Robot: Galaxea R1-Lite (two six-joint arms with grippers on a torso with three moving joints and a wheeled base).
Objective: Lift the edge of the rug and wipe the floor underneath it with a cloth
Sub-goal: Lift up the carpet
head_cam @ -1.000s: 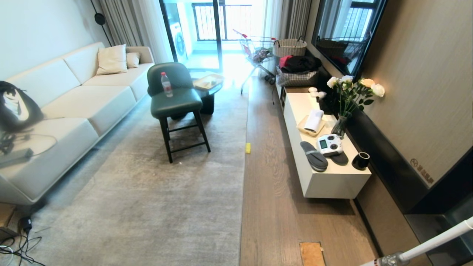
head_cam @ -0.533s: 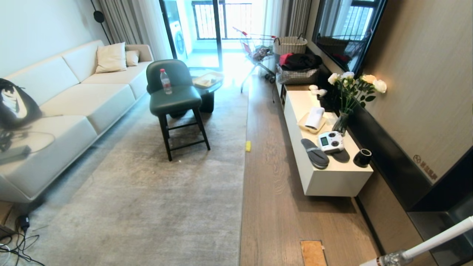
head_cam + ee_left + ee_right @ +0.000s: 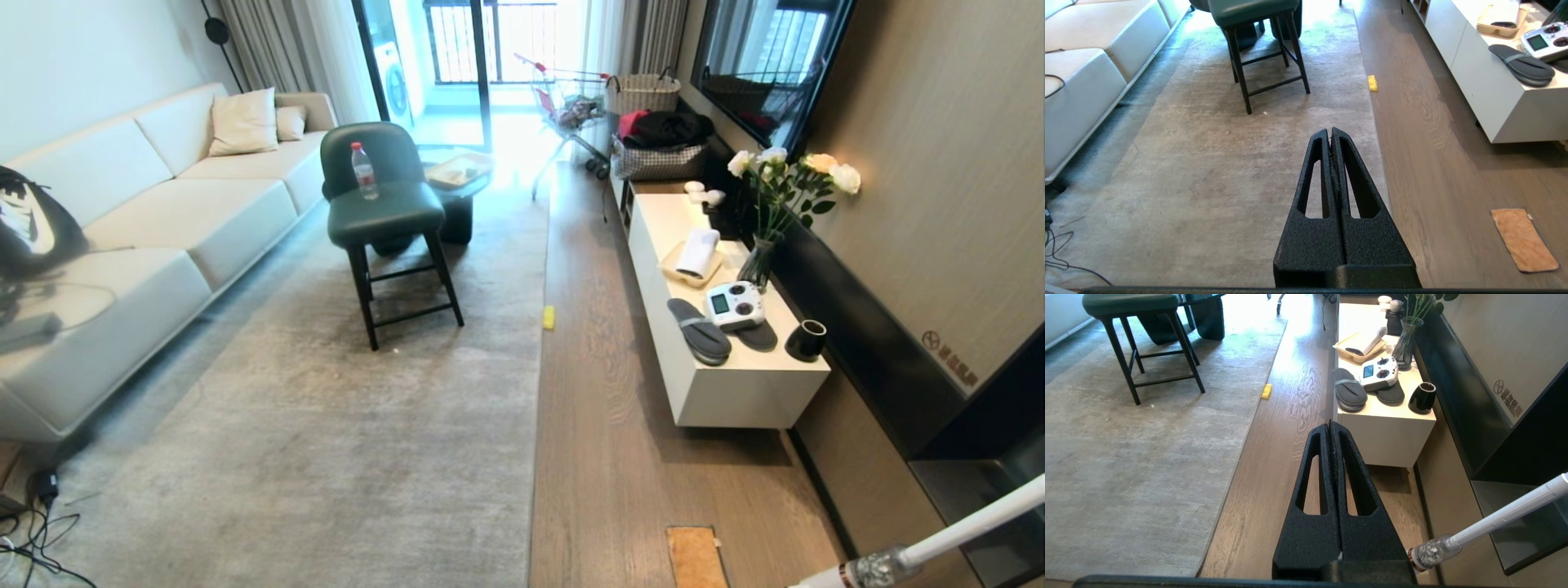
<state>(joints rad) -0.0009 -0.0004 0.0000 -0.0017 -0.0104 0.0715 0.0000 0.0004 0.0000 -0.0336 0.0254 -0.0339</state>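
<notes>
On the left, the left gripper hangs over the rug with its two black, rough-surfaced fingers pressed together and nothing between them. The rug is very large, pale grey-beige, with short flat pile. Its long side, the rug edge, runs straight away from the robot, and it lies flat on the floor in both wrist views. This edge passes just to the right of the left gripper, so I judge that the left arm is the nearer one for lifting it.

The floor is grey-brown planks with dark grain streaks, smooth and a little shiny. A small yellow block lies far ahead, touching the rug edge.

Further right, the cloth lies flat on the bare floor, apart from the rug. It is a small orange fluffy rectangle, and its long axis runs nearly parallel to the rug edge. The right gripper is also pressed shut and empty, above the bare planks. In its own view the cloth does not appear, but it seems the nearer arm for it.

At the far right stand a white low cabinet and a white pole.
</notes>
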